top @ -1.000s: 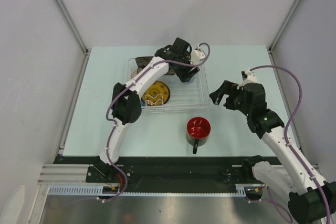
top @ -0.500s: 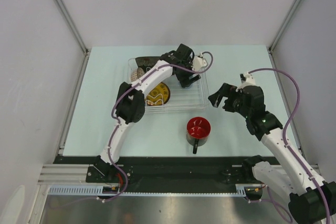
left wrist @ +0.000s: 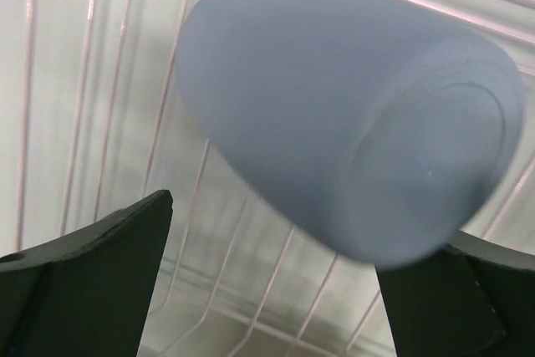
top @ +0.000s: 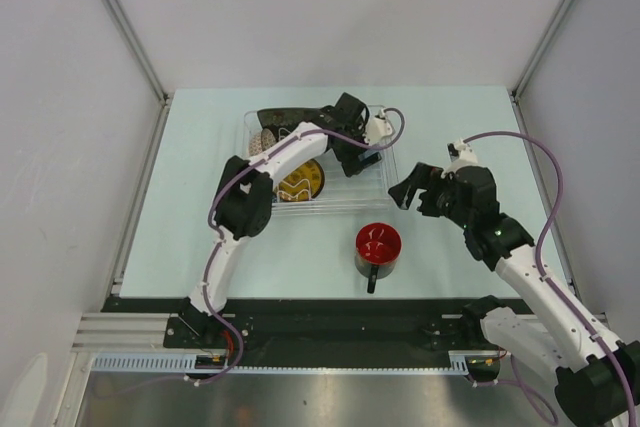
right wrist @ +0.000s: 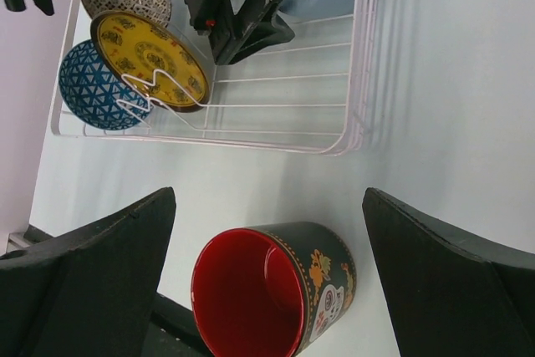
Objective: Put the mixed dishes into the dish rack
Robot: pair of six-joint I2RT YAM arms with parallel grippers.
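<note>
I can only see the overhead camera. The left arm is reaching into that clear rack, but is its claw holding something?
Observer: No. Its wrist camera shows the left claw open, with a pale blue cup over the ribs of the rack, just beyond the fingertips.
Operator: Is the arm hiding anything else in there?
Observer: Yes. The right wrist view shows a bowl with a blue triangle pattern beside the yellow plate.
Operator: And the mug on the table, is it red all over?
Observer: Only inside. From the side, the mug is dark outside, with a painted skull and orange flowers.
</note>
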